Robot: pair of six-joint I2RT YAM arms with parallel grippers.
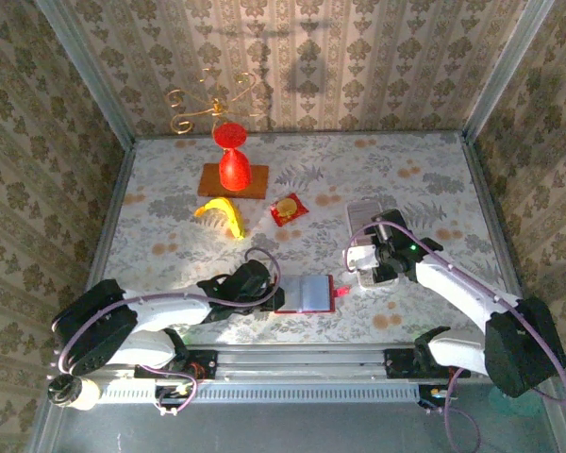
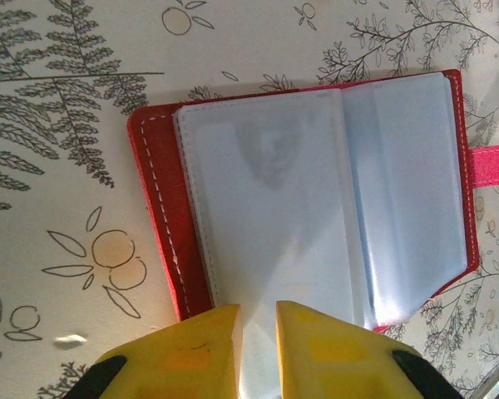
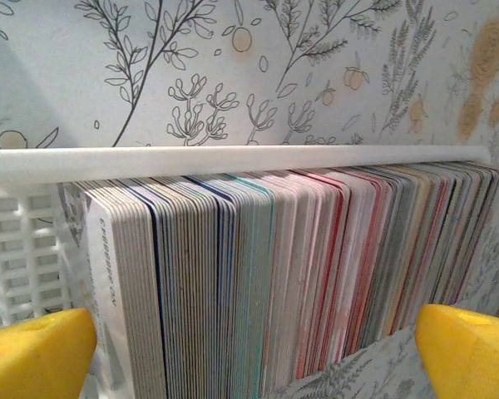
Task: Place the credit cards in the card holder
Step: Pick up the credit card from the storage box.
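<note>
Left wrist: red card holder [image 2: 162, 208] lying open, left gripper [image 2: 258, 349] pinching its clear sleeve; right gripper [image 3: 251, 351] standing wide around credit cards [image 3: 274, 274] right of card holder.

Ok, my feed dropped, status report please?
Left gripper shut on a clear sleeve of the open card holder. Right gripper open, straddling the credit cards upright in their white basket. Nothing blocking the holder.
</note>
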